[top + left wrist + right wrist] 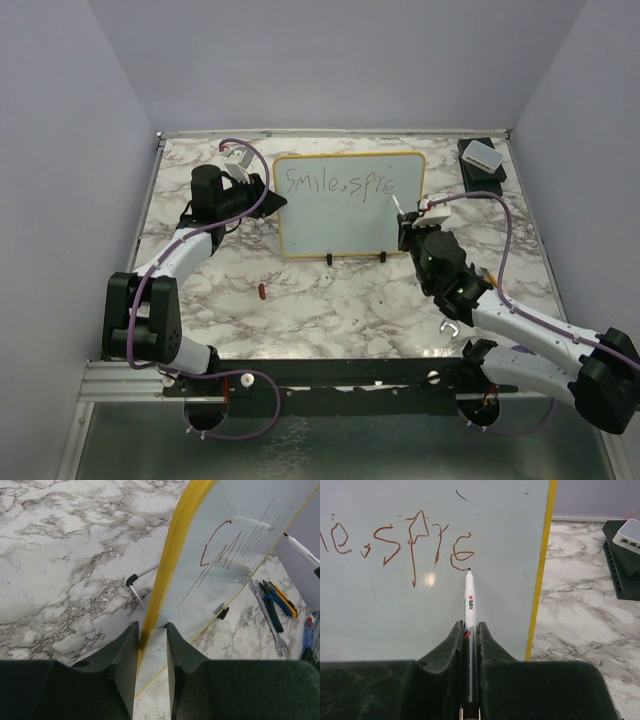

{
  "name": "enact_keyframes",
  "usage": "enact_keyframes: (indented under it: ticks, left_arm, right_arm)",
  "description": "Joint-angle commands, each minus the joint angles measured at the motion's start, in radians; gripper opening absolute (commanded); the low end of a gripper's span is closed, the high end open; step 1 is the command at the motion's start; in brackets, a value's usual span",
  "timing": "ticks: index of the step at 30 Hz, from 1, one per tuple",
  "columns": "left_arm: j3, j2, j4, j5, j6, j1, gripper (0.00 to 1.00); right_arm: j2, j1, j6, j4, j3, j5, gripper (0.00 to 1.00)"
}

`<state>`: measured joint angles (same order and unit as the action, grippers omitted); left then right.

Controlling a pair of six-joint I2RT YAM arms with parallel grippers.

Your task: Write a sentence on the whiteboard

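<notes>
Nearest me, on the marble table, one small red cap lay alone, with open room around it between the two arms. The right gripper had its fingers clamped on one white marker. The barrel carried a red logo that looked like "M&G", with finer print too small to read. The marker's tip sat at the whiteboard, just under the last letter.

The one board stood upright mid-table on two black feet, its left yellow rim pinched between the left gripper's fingers. The sentence ran along the top in one line of thin red-brown strokes, reading "Smile, spre". Below it the face was blank, and only a narrow strip remained between the final "e" and the right rim.

Past the board's right end, the left wrist view showed one wrench beside one pair of blue-and-yellow-handled pliers. In the far right corner a white box rested on a black one, close to the table's edge.
</notes>
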<state>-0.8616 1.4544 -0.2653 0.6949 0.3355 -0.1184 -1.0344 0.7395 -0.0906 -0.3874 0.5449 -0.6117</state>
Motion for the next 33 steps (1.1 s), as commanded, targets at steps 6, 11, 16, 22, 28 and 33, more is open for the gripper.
enact_keyframes:
  ticks: [6,11,16,22,28,33]
  left_arm:
    - [-0.010,-0.007,-0.015,-0.003,-0.005,-0.004,0.26]
    - [-0.010,-0.008,-0.017,-0.003,-0.005,-0.003,0.25]
    - [-0.009,-0.008,-0.016,-0.005,-0.006,-0.004,0.25]
    - [-0.008,-0.009,-0.014,-0.005,-0.006,-0.003,0.25]
    - [-0.010,-0.008,-0.015,-0.005,-0.007,-0.004,0.24]
    - [-0.010,-0.009,-0.014,-0.005,-0.006,-0.003,0.24]
  right_arm:
    - [0.050,-0.004,0.039,-0.020,-0.012,-0.028,0.01]
    - [0.038,-0.009,0.064,-0.040,0.001,-0.058,0.01]
    - [0.035,-0.022,0.069,-0.051,0.003,-0.055,0.01]
    - [0.024,-0.030,0.072,-0.056,0.010,-0.050,0.01]
    - [0.006,-0.034,0.055,-0.044,0.009,-0.048,0.01]
    - [-0.004,-0.034,0.045,-0.028,0.007,-0.025,0.01]
